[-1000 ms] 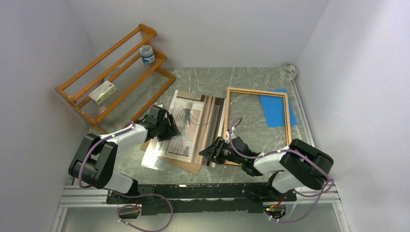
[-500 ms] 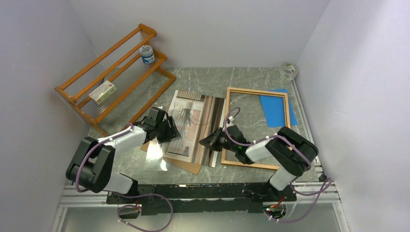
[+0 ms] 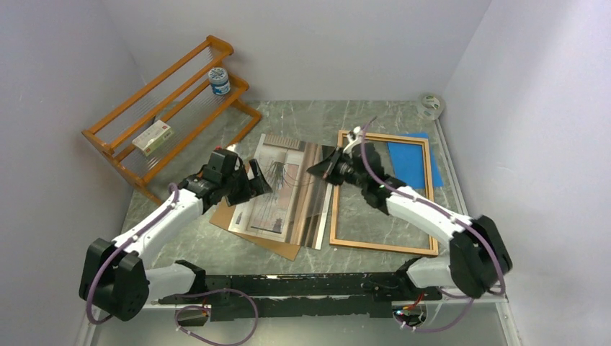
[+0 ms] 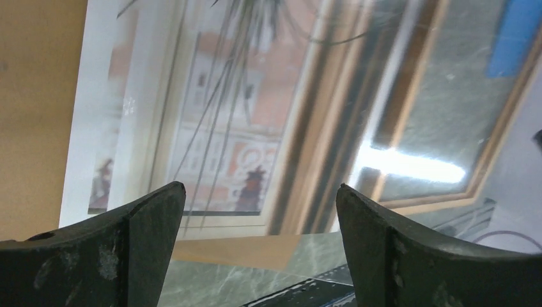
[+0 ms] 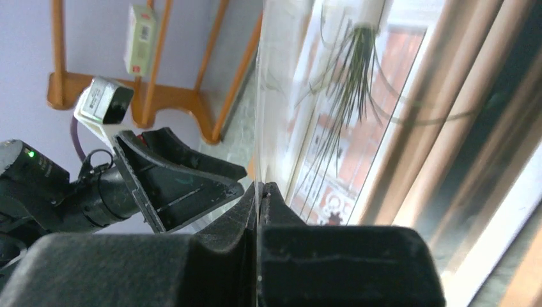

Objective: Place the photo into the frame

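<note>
Photo (image 3: 279, 193) is lying face up on a plain brown backing board (image 3: 277, 247) near the middle of the worktop (image 3: 194, 241); its long right side is running just beside the left rail of the frame (image 3: 382, 246); it is sitting outside the frame's opening. The frame is lying flat to the right of it; the marbled worktop is showing through the opening, and a blue sheet (image 3: 412, 155) is showing at the frame's far right corner.

Left hand (image 3: 253, 184) is hanging over the photo's left edge; in the left wrist view its fingers (image 4: 128, 243) are standing wide apart with the print showing between them, and they are gripping nothing.

Right hand (image 3: 323, 167) is reaching past the frame's far left corner to the far right side of the photo; in the right wrist view its fingers (image 5: 332, 268) are pressing together on the edge of a thin clear sheet (image 5: 258, 128); that sheet is showing edge-on, running away from the fingertips, with the printed plant showing just beside it. Whether the clear sheet is touching the photo along its length cannot be told.

Orange rack (image 3: 157, 90) is standing at the far left by the wall; it is carrying a small jar (image 3: 218, 81) and a small box (image 3: 153, 137). A roll of tape (image 3: 431, 106) is lying at the far right corner.
</note>
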`<state>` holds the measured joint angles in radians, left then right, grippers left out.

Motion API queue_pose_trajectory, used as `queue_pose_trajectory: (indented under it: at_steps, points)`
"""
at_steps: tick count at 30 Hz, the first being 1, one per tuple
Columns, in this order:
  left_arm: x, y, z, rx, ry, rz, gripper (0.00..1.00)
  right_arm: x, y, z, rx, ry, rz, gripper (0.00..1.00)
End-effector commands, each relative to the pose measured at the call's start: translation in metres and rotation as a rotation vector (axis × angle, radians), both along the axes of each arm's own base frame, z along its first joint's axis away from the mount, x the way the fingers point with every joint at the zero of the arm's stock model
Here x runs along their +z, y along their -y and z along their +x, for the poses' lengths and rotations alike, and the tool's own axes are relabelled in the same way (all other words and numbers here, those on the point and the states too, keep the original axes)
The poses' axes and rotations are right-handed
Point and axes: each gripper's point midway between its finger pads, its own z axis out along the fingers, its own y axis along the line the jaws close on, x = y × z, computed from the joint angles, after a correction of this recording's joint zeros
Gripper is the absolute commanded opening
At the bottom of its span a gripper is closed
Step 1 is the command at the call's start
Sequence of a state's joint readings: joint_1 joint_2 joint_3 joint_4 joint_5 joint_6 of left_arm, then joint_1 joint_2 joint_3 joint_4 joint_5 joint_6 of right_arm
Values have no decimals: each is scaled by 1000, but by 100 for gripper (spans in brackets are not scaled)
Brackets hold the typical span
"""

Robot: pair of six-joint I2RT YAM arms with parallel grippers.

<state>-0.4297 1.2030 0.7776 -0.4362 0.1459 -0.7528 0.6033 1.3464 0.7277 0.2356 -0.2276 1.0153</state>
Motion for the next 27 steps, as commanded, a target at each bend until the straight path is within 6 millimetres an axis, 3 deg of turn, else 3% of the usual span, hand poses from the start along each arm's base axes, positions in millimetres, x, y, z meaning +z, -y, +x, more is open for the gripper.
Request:
queue_pose_trajectory:
  at_steps: [1,8,14,21,27]
  points:
    - [39,4,6,-29,70,-16,94,47,46,5,-24,81,-154,0]
    - [41,44,19,-119,58,-115,85,103,131,2,-183,129,-341,0]
    - [29,106,33,-229,47,-126,84,161,187,-11,-385,232,-434,0]
    - [4,184,58,-360,14,-120,77,212,237,-39,-607,304,-481,0]
    - [-31,218,69,-378,-28,-53,73,230,267,-61,-753,324,-486,0]
